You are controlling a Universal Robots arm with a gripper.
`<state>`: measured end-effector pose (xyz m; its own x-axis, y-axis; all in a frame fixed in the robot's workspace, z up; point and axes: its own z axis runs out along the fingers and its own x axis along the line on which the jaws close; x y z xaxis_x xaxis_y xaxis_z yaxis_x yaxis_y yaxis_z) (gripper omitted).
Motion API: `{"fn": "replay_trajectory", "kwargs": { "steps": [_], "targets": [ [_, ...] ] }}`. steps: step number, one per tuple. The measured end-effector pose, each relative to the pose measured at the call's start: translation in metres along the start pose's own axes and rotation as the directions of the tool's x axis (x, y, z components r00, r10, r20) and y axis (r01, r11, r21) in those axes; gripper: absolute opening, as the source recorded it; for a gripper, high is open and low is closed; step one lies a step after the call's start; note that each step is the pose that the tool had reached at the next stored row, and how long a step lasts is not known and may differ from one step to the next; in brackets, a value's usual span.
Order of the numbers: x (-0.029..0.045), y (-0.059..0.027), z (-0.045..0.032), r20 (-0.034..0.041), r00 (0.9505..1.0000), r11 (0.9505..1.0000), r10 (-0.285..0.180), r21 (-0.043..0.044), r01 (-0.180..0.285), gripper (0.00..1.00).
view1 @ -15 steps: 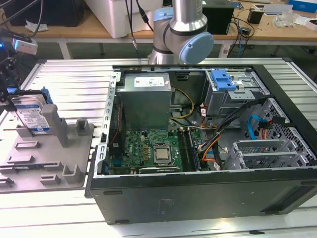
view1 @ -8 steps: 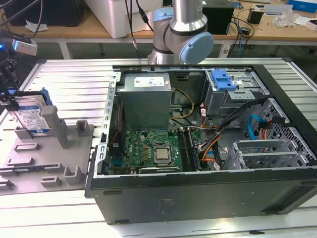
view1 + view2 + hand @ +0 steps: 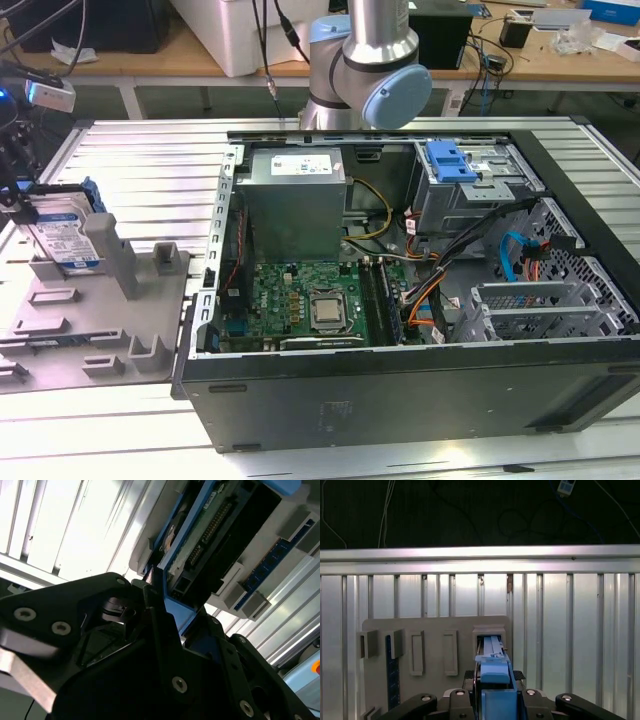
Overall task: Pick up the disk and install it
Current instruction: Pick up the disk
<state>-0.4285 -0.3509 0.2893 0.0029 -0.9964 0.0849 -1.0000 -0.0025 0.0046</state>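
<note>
tool (image 3: 494,679): clamped on disk (image 3: 491,647) (by its blue rail (image 3: 495,670)) | disk: standing in grey fixture (image 3: 435,627)

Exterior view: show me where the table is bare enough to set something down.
The ribbed table is bare behind the grey fixture, up to the computer case, and along the front strip before both. Crowded: the fixture's posts around the disk, and the case's inside, packed with the motherboard and cables.
</note>
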Motion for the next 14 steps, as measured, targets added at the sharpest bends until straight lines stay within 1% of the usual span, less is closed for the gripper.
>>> {"fn": "replay_trajectory", "kwargs": {
  "steps": [8,14],
  "targets": [
    [0.0,0.0,-0.0001,0.0003,1.0,1.0,0.0,0.0009,0.0,0.37],
    [0.0006,0.0,-0.0064,0.0001,1.0,1.0,0.001,0.0061,-0.001,0.37]
  ]
}}
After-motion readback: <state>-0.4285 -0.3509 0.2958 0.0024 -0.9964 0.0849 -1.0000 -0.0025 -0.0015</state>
